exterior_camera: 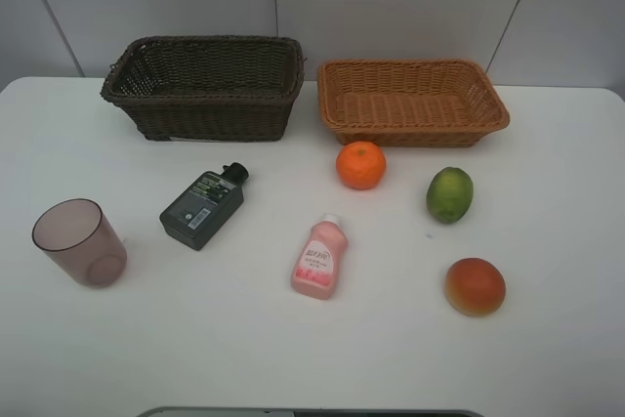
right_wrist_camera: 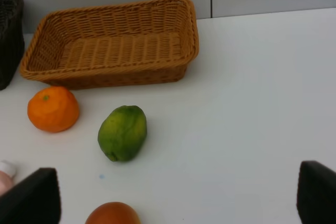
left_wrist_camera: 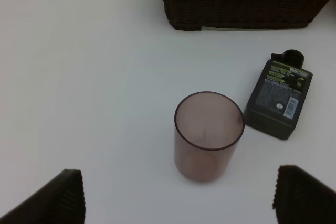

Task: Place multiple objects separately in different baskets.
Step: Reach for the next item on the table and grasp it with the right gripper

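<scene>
A white desk (exterior_camera: 293,358) carries everything; clock directions below are read in the high view from the pink squeeze bottle with a white cap (exterior_camera: 317,259), which lies near the middle with its cap toward 12 o'clock.

At 11 o'clock, at the far edge, stands the deeper dark brown rectangular wicker basket (exterior_camera: 210,119). At 1 o'clock, just beside it, stands the shallower light orange-tan rectangular wicker basket (exterior_camera: 410,132). All six objects rest on the desk outside the baskets.

The round orange (exterior_camera: 360,164) sits at 1 o'clock, just in front of the tan basket. The green lime-like fruit (exterior_camera: 449,194) is at 2 o'clock and the red-orange round fruit (exterior_camera: 475,286) at 3 o'clock, each apart from the others.

The dark green flat bottle with a black cap (exterior_camera: 202,208) lies label up at 10 o'clock, its cap pointing to 1 o'clock. The translucent mauve plastic cup (exterior_camera: 78,241) stands upright at 9 o'clock, well apart from the pink bottle.

The left arm's black fingers (left_wrist_camera: 58,200) are spread wide, with the cup ahead of the gap and untouched. The right arm's fingers (right_wrist_camera: 31,198) are likewise wide apart, with the lime and orange ahead of them, clear of both.
</scene>
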